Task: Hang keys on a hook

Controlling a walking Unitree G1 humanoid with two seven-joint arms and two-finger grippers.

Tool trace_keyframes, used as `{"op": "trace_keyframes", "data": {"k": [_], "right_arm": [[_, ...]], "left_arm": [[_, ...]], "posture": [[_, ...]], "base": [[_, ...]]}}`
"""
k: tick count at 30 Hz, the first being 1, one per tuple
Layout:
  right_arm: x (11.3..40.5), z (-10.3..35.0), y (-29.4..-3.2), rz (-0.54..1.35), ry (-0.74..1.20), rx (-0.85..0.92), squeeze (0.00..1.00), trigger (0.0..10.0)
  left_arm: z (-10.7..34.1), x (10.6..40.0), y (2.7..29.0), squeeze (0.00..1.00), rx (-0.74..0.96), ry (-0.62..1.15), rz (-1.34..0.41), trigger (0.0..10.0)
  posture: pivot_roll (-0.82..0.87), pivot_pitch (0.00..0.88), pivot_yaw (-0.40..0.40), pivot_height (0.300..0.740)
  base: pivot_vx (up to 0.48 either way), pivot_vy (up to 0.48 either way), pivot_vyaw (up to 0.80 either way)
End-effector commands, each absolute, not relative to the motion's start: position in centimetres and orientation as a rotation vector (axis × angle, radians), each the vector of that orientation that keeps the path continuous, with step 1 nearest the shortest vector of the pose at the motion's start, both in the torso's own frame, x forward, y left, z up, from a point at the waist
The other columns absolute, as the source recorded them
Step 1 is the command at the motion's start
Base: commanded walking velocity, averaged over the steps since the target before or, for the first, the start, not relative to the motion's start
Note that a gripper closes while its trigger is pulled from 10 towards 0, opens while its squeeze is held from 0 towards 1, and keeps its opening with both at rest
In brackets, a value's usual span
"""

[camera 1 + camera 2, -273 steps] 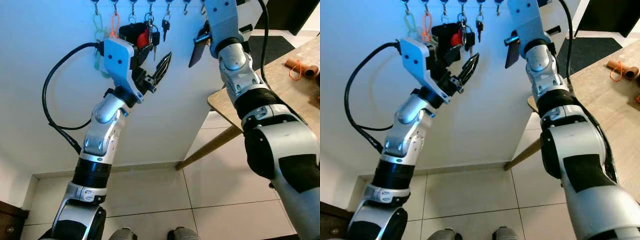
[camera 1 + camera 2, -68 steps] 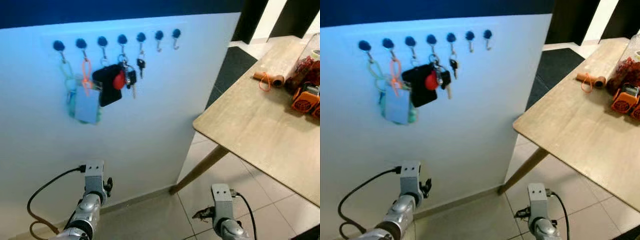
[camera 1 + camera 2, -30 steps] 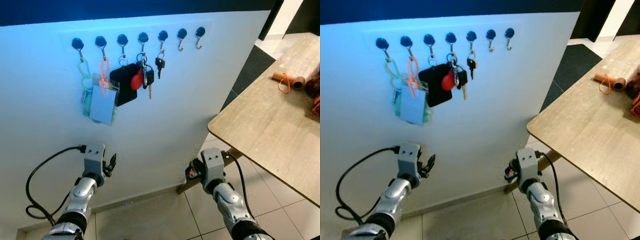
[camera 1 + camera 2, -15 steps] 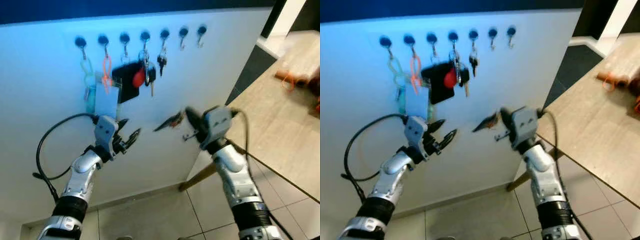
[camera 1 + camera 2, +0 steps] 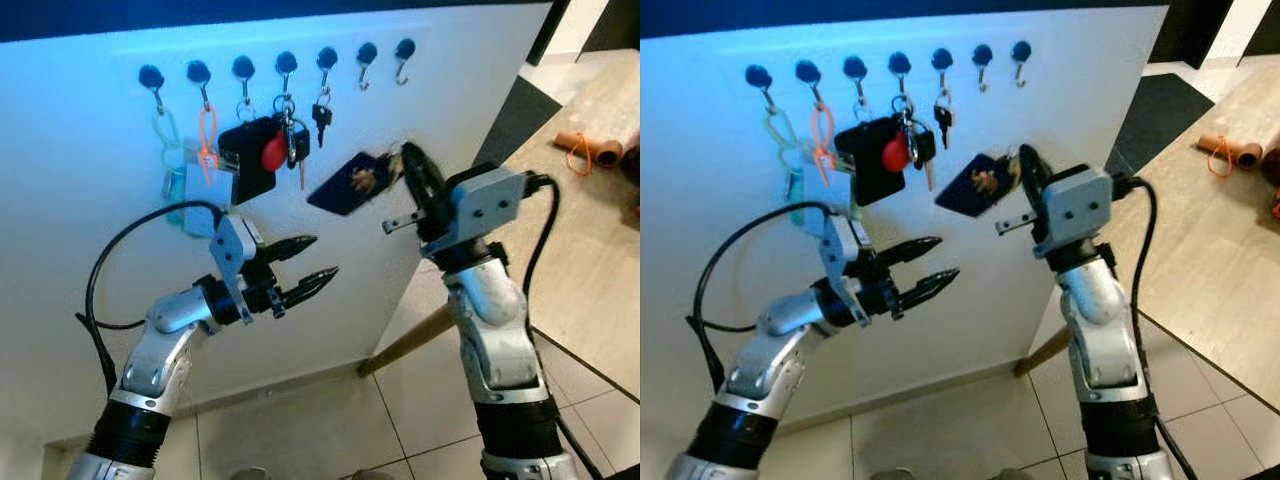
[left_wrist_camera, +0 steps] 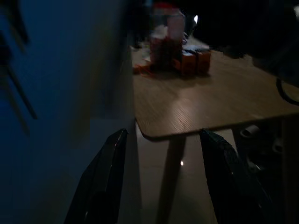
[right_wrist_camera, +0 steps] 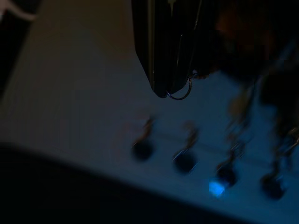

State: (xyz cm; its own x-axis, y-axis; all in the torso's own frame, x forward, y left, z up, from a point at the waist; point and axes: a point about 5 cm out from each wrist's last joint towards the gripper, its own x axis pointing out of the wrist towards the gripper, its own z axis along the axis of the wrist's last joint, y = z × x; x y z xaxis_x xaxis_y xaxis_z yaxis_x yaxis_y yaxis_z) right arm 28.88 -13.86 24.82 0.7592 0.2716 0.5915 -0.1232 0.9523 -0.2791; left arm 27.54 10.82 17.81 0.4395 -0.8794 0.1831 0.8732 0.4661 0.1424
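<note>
A row of dark round hooks runs along the top of the white wall panel. The left ones carry carabiners, a black fob with a red tag, and small keys. The two rightmost hooks are bare. My right gripper is raised below them, shut on a key ring with a dark blue tag that sticks out to its left. In the right wrist view the ring hangs at the closed fingertips. Lower left, my left gripper is open and holds nothing.
A wooden table stands to the right, its corner close to my right arm, with an orange-banded roll on it. Tiled floor lies below. A black cable loops from my left arm.
Both arms have risen from low near the floor. The right gripper now holds the blue-tagged keys up near the hooks, and the left gripper has come up with its fingers apart.
</note>
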Motion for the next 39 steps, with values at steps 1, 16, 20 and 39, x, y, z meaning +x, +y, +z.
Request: {"op": "trace_keyframes", "data": {"k": [1, 16, 20, 39], "right_arm": [[28.8, 25.9, -14.4, 0.163, -0.702, -0.253, 0.0, 10.0], [31.3, 27.7, -15.9, -0.002, -0.654, -0.294, 0.0, 10.0], [31.8, 27.9, -15.8, -0.007, -0.645, -0.296, 0.0, 10.0], [34.2, 29.1, -14.3, 0.045, -0.634, -0.333, 0.0, 10.0]], "left_arm": [[18.7, 27.7, 10.6, 0.0, 0.008, -0.263, -1.08, 10.0], [21.9, 28.0, 9.6, 0.0, -0.015, -0.348, -1.054, 10.0], [22.5, 28.2, 9.5, 0.0, -0.042, -0.369, -1.038, 10.0], [23.7, 28.2, 9.5, 0.0, -0.066, -0.404, -1.017, 10.0]], "posture": [[0.01, 0.104, -0.025, 0.74], [0.0, 0.089, -0.023, 0.74], [0.0, 0.086, -0.022, 0.74], [0.01, 0.074, -0.025, 0.74]], "base": [[0.0, 0.0, 0.0], [0.0, 0.0, 0.0], [0.0, 0.0, 0.0], [0.0, 0.0, 0.0]]}}
